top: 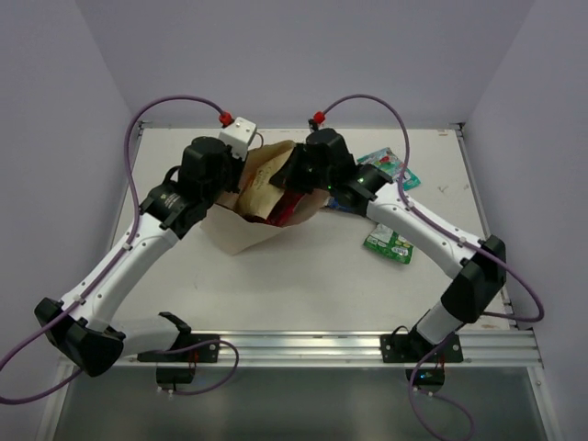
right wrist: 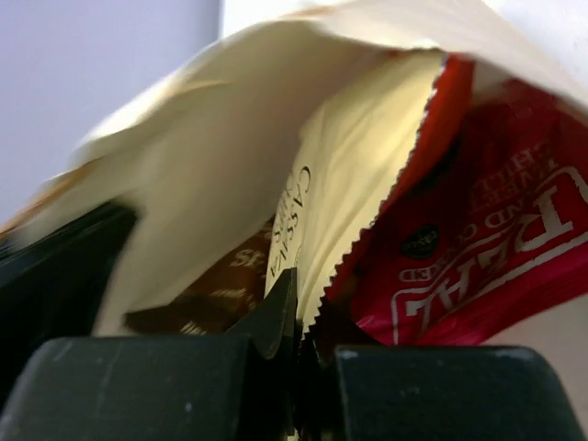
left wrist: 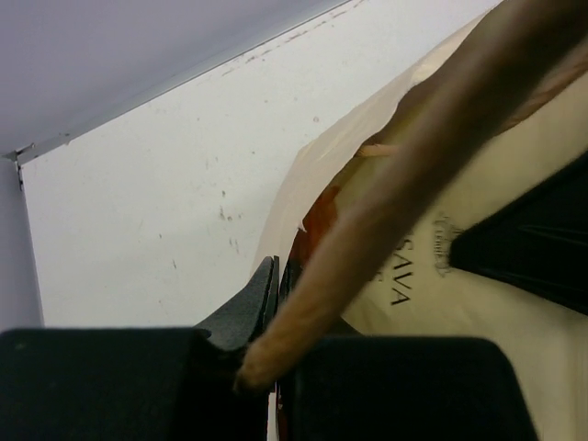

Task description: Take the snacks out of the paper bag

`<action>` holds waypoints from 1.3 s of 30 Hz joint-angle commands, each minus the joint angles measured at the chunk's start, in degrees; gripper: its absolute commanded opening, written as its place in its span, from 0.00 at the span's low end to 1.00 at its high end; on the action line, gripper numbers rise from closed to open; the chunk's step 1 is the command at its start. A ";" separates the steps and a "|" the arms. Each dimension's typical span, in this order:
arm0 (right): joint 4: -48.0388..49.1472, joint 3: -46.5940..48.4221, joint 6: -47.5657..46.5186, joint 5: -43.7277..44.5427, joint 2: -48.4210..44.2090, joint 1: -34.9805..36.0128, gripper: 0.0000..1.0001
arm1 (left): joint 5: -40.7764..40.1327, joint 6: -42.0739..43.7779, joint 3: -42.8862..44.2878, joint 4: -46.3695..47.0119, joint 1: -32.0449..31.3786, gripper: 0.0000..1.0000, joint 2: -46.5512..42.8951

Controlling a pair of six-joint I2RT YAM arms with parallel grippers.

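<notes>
The cream paper bag (top: 241, 234) stands upright just left of mid-table, mouth facing up. My left gripper (top: 246, 184) (left wrist: 278, 285) is shut on the bag's rim (left wrist: 308, 175), and a twisted handle (left wrist: 413, 165) crosses in front of it. My right gripper (top: 292, 184) (right wrist: 301, 312) is inside the mouth, shut on the serrated edge of the orange-and-cream chip bag (right wrist: 358, 184) (left wrist: 459, 303). Inside the bag, the pink-red "REAL" bag (right wrist: 496, 248) (top: 299, 209) lies to its right and the brown pack (right wrist: 216, 294) to its left.
Three packs lie on the table right of the bag: a green one (top: 388, 243), a teal-pink one (top: 386, 165) and a small blue one (top: 344, 202) partly under the right arm. Walls close in the table at the back and sides.
</notes>
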 commanded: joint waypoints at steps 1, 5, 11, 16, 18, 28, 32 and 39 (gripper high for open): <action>2.84 3.27 -4.04 -2.69 -10.77 0.07 0.00 | -4.38 -0.31 -0.84 2.77 0.26 0.00 0.12; 1.34 8.79 -7.74 -3.05 -15.87 -0.11 0.00 | -7.73 0.31 -1.28 2.69 0.35 0.00 0.56; -6.12 22.49 -12.75 -7.79 -20.27 -4.23 0.00 | -11.51 2.42 -0.49 2.33 0.96 0.00 1.96; -9.55 28.58 -13.90 -9.20 -22.29 -11.52 0.00 | -13.36 3.82 1.09 2.33 2.89 0.00 3.11; -11.13 31.13 -13.72 -8.76 -21.33 -15.37 0.00 | -13.44 4.61 1.62 2.60 4.55 0.00 3.11; -7.48 35.71 -11.71 -11.57 -3.17 -25.42 0.00 | -11.86 8.83 9.17 2.77 13.26 0.00 3.72; 2.11 35.78 -9.16 -12.45 6.42 -25.42 0.00 | -11.77 9.98 12.34 3.65 15.11 0.00 4.86; 20.65 36.08 -4.59 -21.23 21.12 -25.51 0.00 | -8.01 12.35 10.51 5.67 16.69 0.00 3.46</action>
